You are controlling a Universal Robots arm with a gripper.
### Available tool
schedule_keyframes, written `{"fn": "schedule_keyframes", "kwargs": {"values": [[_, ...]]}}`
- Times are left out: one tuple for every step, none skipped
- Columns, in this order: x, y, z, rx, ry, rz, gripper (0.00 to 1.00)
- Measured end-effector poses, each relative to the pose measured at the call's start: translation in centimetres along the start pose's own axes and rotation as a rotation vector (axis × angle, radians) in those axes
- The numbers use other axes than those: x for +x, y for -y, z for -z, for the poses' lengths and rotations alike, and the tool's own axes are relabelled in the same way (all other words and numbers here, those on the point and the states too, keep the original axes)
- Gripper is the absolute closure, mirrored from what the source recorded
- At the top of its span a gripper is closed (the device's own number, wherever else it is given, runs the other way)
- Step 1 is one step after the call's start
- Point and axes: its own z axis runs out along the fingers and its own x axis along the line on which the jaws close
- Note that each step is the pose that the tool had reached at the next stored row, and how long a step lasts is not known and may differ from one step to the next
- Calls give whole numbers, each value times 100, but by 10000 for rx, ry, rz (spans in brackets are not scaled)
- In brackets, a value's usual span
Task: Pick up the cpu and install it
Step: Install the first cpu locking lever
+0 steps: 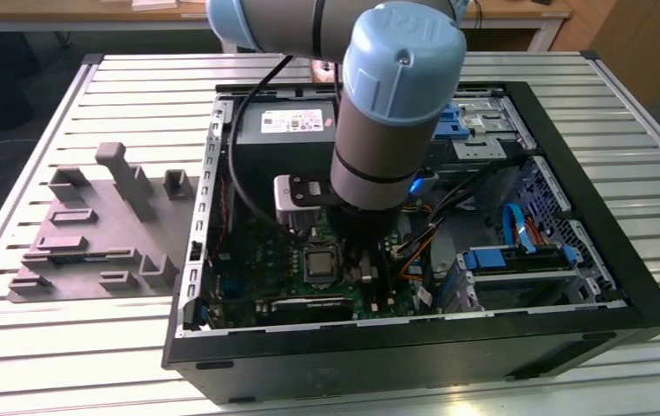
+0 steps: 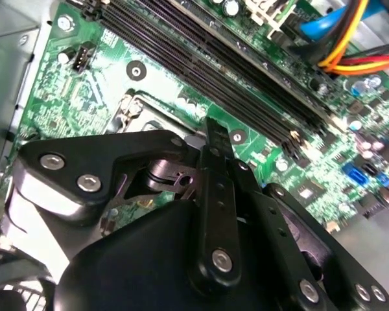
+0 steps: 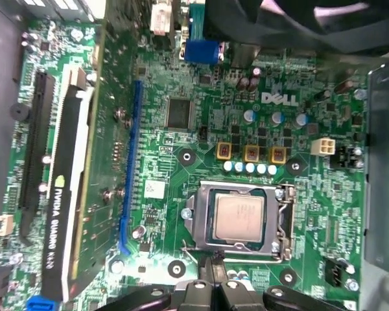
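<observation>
In the first wrist view we see the fingers (image 3: 215,283) drawn together, tips touching, holding nothing, just beside one edge of the silver socket frame (image 3: 282,223). The cpu (image 3: 238,217) lies flat inside that frame, its silvery top showing, apart from the fingertips. That view also gives us the green motherboard (image 3: 181,139) around the socket, a long black card (image 3: 68,188) standing on edge in a slot and a blue slot (image 3: 128,162) beside it.

The second wrist view looks along the black gripper (image 2: 211,139) body from behind: we see its linkage and screws, with the closed tip over the board next to a corner of the socket frame, and beyond it the long black memory slots (image 2: 201,61) and a bundle of orange, yellow and blue cables (image 2: 350,39).

The exterior view shows us the arm (image 1: 394,113) reaching down into the open black computer case (image 1: 422,355), which lies on a slatted metal surface (image 1: 110,355). A grey plastic tray of blocks (image 1: 98,225) sits beside the case on the exterior view's left.
</observation>
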Motion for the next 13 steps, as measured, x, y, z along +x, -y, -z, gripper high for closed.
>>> {"fn": "schedule_keyframes", "kwargs": {"values": [[-1, -2, 29, 1, 2, 1, 89], [-2, -4, 63, 1, 2, 0, 89], [-3, -6, 96, 1, 2, 0, 89], [-4, -8, 129, 1, 2, 0, 89], [-5, -9, 159, 1, 2, 1, 89], [-5, -10, 173, 0, 2, 1, 89], [-6, -10, 173, 2, 3, 1, 89], [-6, -10, 173, 1, 4, 1, 89], [-6, -10, 174, 2, 5, 1, 89], [-6, -10, 177, 1, 3, 1, 89], [-6, -11, 180, 1, 2, 1, 89], [-6, -10, 181, 1, 2, 1, 89], [-6, -11, 181, 1, 2, 1, 89]]}}
